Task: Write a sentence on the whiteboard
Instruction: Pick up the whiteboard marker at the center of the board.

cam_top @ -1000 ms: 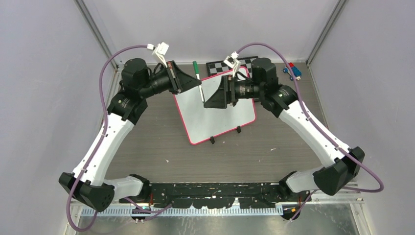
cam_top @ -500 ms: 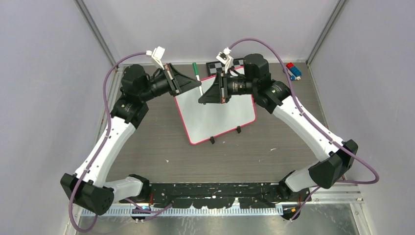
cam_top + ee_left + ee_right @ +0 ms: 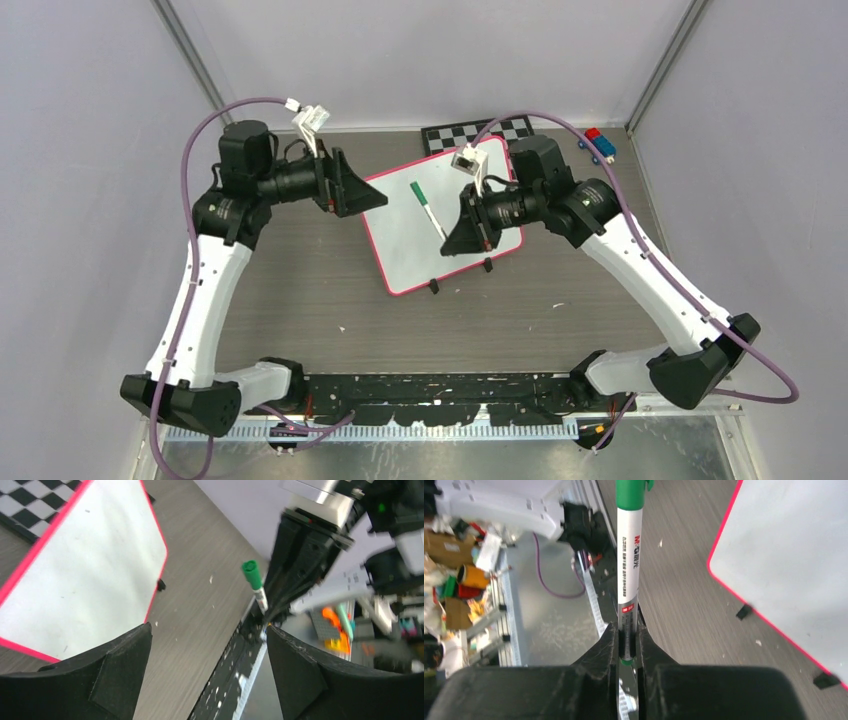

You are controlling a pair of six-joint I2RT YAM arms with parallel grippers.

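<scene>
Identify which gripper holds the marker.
The right gripper, shut on the green-capped marker; the left gripper hangs open and empty.

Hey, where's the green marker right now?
In the top view the green marker is clamped in the right gripper, seen over the middle of the whiteboard.

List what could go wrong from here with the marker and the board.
1. The right gripper pinches the marker only at its tail end, so it may pivot or slip under writing pressure.
2. The green cap looks still on, so no ink would reach the blank whiteboard.
3. The whiteboard stands on small feet, seemingly unfixed, and may slide when pressed.
</scene>
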